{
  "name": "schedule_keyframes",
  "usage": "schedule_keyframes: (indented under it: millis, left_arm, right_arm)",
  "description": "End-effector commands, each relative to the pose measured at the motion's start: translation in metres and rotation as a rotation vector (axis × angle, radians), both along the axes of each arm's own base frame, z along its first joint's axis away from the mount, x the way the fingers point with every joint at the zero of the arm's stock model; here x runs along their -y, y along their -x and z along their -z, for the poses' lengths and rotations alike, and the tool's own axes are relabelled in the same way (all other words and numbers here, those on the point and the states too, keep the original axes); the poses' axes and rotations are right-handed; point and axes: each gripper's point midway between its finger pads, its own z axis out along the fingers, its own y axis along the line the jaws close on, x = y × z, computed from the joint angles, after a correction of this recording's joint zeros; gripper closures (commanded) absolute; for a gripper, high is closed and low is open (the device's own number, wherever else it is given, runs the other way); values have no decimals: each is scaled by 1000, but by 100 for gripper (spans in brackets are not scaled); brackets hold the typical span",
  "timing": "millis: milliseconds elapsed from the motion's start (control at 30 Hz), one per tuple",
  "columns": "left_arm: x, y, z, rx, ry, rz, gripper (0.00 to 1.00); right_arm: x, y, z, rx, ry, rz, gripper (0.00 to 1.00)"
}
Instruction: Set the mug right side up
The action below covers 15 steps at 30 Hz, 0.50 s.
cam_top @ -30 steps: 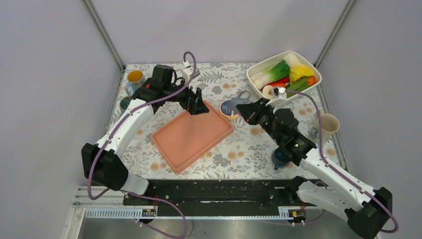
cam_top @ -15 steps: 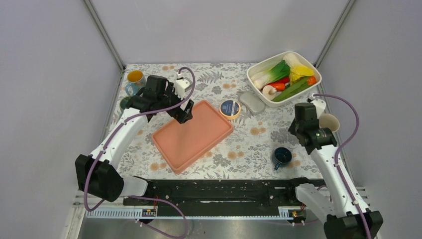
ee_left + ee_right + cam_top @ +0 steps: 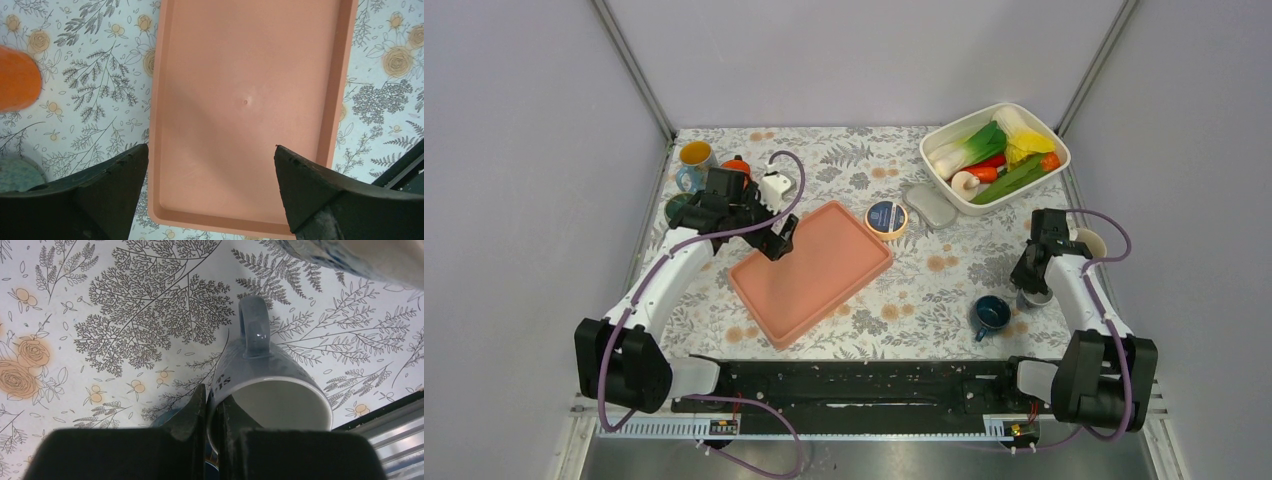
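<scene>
The grey-blue mug (image 3: 270,370) has a white inside and dark lettering. Its mouth faces up toward the right wrist camera and its handle points away from my fingers. My right gripper (image 3: 212,395) is shut on the mug's rim wall, one finger inside and one outside. In the top view the right gripper (image 3: 1032,283) stands over the mug (image 3: 1035,298) near the table's right edge. I cannot tell whether the mug rests on the cloth. My left gripper (image 3: 210,146) is open and empty above the back-left edge of the pink tray (image 3: 240,75) in the top view (image 3: 779,240).
A cream mug (image 3: 1088,246) stands just right of the held mug and a dark blue cup (image 3: 991,313) just left. A white bin of vegetables (image 3: 995,157) is at the back right, with a grey pad (image 3: 932,207) and round tin (image 3: 885,217) beside it. More cups (image 3: 694,158) are at the back left.
My right arm has pulled back from the table's middle to the right edge and lowered the mug there. My left gripper has drawn back left along the tray.
</scene>
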Motion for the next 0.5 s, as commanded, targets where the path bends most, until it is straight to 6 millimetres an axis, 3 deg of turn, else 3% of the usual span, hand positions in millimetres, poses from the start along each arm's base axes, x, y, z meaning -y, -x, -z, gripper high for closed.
schedule_keyframes:
  millis: [0, 100, 200, 300, 333, 367, 467]
  left_arm:
    - [-9, -7, -7, 70, -9, -20, 1]
    - [-10, -8, -4, 71, 0, -27, 1]
    - [-9, -10, 0, 71, 22, -38, 1]
    - [-14, -23, -6, 137, 54, -115, 1]
    - [-18, -28, -9, 174, 65, -156, 1]
    - [-22, -33, -13, 212, 78, -197, 1]
    - [-30, -43, -22, 317, 120, -292, 1]
  right_arm:
    - [-1, -21, 1, 37, -30, -32, 100]
    - [-1, -22, 0, 37, -29, -36, 84]
    - [-1, -23, -8, 56, -24, -39, 52]
    - [-6, -27, -25, 98, -42, -63, 27]
    - [-8, -29, -33, 121, -44, -72, 9]
    - [-9, -32, -42, 147, -42, -86, 2]
    - [-14, -38, -73, 222, 2, -140, 1]
